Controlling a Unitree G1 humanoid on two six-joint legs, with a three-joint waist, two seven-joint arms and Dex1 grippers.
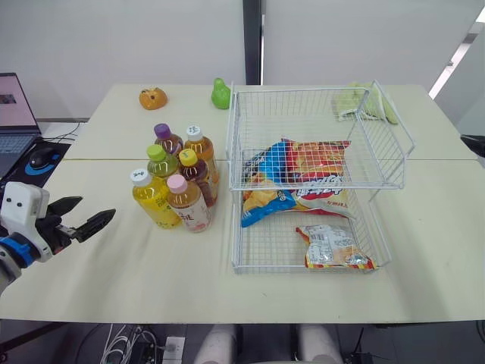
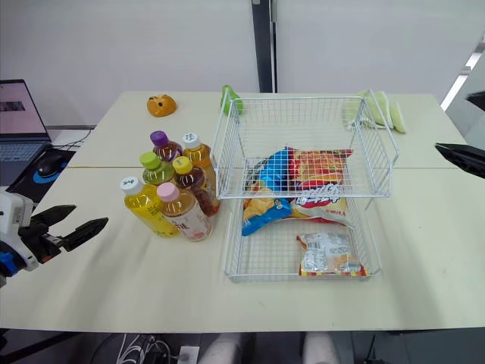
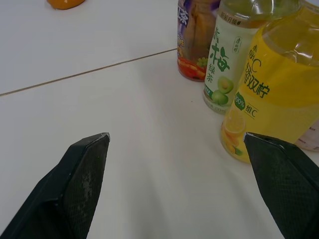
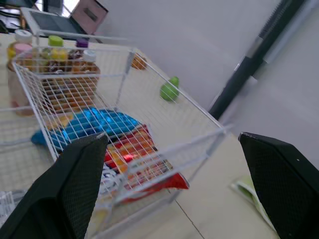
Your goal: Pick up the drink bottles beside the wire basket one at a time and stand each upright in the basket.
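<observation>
Left gripper (image 1: 97, 208), wide open and empty, is the nearer one to the upright bottles (image 1: 180, 178), the yellow bottle (image 1: 154, 200) standing at its two o'clock, the basket (image 1: 288, 270) beyond.

Laptop (image 1: 14, 114), mouse (image 1: 42, 157), orange toy (image 1: 152, 98)

White wire basket (image 1: 303, 106), white-capped yellow bottle (image 1: 154, 199), pink-capped amber bottle (image 1: 189, 206).
</observation>
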